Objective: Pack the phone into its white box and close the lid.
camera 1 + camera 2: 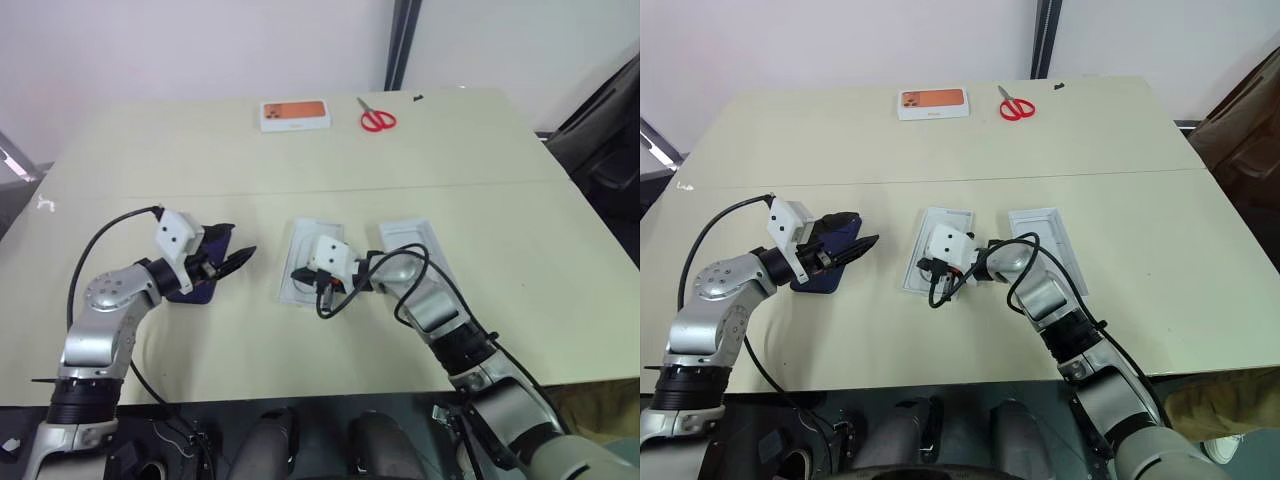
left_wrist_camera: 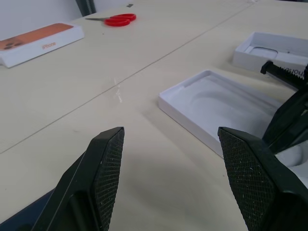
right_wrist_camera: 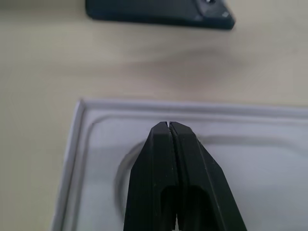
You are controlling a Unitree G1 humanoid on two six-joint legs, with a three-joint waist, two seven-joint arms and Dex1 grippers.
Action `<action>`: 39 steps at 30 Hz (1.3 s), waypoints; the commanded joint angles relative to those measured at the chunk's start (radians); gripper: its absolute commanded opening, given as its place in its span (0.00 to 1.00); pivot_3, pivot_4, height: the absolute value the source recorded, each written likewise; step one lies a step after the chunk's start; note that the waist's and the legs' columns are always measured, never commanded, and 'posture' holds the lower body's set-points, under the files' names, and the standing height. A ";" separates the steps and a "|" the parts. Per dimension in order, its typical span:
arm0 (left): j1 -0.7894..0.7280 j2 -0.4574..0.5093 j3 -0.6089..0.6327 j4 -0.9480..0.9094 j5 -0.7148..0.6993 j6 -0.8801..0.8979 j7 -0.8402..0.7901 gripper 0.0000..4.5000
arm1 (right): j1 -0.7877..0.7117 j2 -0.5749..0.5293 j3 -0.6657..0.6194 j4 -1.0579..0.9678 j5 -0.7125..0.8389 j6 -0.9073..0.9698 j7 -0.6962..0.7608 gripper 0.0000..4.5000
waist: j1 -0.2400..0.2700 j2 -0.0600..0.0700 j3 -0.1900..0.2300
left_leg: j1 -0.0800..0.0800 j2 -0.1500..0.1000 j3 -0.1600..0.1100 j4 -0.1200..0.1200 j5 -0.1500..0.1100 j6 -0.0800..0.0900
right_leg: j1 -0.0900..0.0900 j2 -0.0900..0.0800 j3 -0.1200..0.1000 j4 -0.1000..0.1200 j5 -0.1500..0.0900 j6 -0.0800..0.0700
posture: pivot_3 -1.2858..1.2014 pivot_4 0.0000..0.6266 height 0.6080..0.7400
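Observation:
The phone, a dark navy slab, lies flat on the table's left side, partly under my left gripper. That gripper is open and holds nothing; in its wrist view bare table and the edge of a white box half show between its fingers. My right gripper is shut and empty, its tips just above the oval recess of that shallow box half at the table's middle. The phone lies beyond the box half's edge. An open white box half stands right of the first one, hollow side up. I cannot tell whether it is the white box or the lid.
A white box with an orange top and red scissors lie at the far edge. A seam crosses the table between them and the working area. Black cables loop off both wrists. The front edge is well behind both grippers.

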 commanded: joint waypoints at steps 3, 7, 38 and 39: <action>-0.012 0.004 0.007 -0.010 -0.001 -0.003 0.004 0.73 | -0.074 -0.023 -0.043 0.083 -0.031 -0.109 -0.063 0.01 | 0.000 0.000 0.000 | 0.000 0.000 0.000 0.000 0.000 0.000 | 0.000 0.000 0.000 0.000 0.000 0.000 | 0.52 0.24 1.00; -0.023 0.017 0.015 0.007 -0.002 0.008 0.000 0.73 | -0.096 -0.038 -0.016 0.178 -0.099 -0.178 -0.118 0.01 | 0.000 0.000 0.000 | 0.000 0.000 0.000 0.000 0.002 -0.003 | 0.000 0.000 0.000 0.000 0.000 0.000 | 0.52 0.24 1.00; -0.470 0.320 -0.089 0.921 0.104 0.322 -0.369 0.73 | -0.349 0.347 0.057 0.348 -0.109 0.096 -0.165 0.01 | -0.030 -0.002 -0.001 | -0.002 0.000 0.000 -0.001 0.005 -0.007 | -0.014 0.001 0.001 0.011 0.000 0.000 | 0.52 0.24 1.00; -0.480 0.317 -0.100 0.951 0.118 0.326 -0.382 0.73 | -0.362 0.367 0.089 0.372 -0.117 0.147 -0.128 0.01 | -0.030 -0.002 -0.001 | -0.002 0.000 0.000 -0.001 0.005 -0.007 | -0.014 0.001 0.001 0.012 0.000 0.000 | 0.52 0.24 1.00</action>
